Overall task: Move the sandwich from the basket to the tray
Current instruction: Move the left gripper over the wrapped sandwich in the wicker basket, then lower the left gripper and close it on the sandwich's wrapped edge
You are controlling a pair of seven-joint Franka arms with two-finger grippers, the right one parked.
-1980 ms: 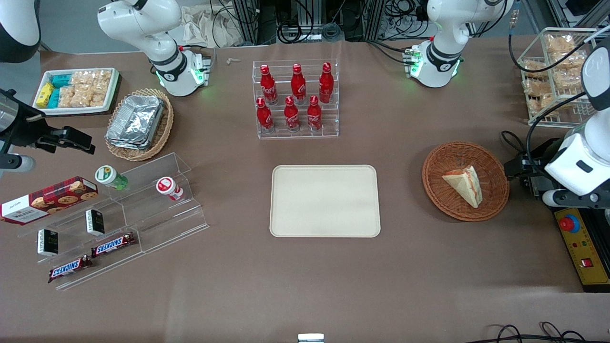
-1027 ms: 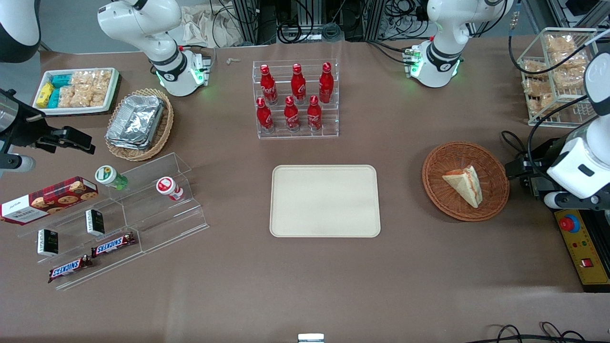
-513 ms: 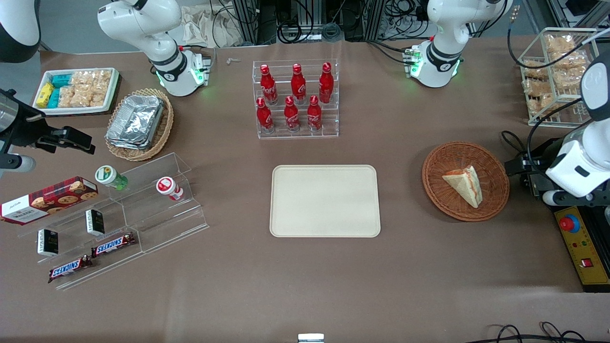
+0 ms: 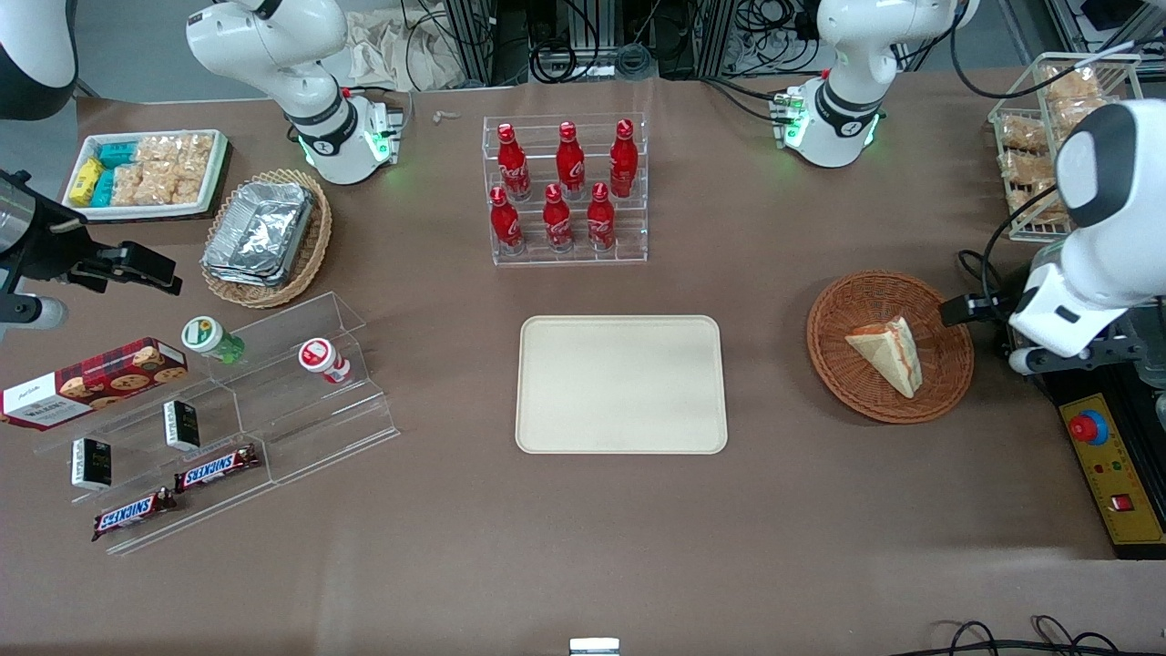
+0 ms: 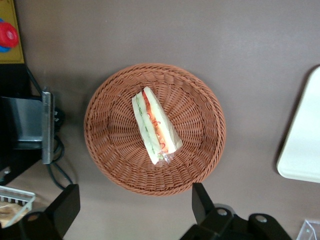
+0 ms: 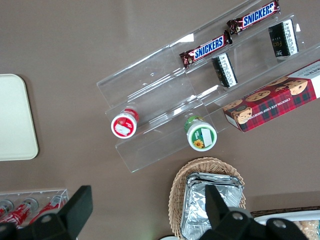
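The sandwich (image 4: 888, 355), a pale wedge with red and green filling, lies in the round reddish-brown basket (image 4: 838, 383) toward the working arm's end of the table. The cream tray (image 4: 621, 384) lies flat at the table's middle, empty. My left gripper (image 4: 976, 314) hovers above the basket's rim on the side away from the tray. In the left wrist view the gripper (image 5: 134, 206) is open and empty, its fingers (image 5: 202, 199) spread wide just outside the basket (image 5: 115, 150). That view also shows the sandwich (image 5: 154, 127) and the tray's edge (image 5: 305, 150).
A clear rack of red bottles (image 4: 567, 191) stands farther from the camera than the tray. A wire rack of snacks (image 4: 1048, 146) and a yellow control box (image 4: 1107, 465) flank the basket. An acrylic stand (image 4: 228, 419) and foil containers (image 4: 264, 235) lie toward the parked arm's end.
My left arm has swung in toward the basket, bringing the gripper from beside the control box to above the basket's rim. The sandwich, basket and tray have not moved.
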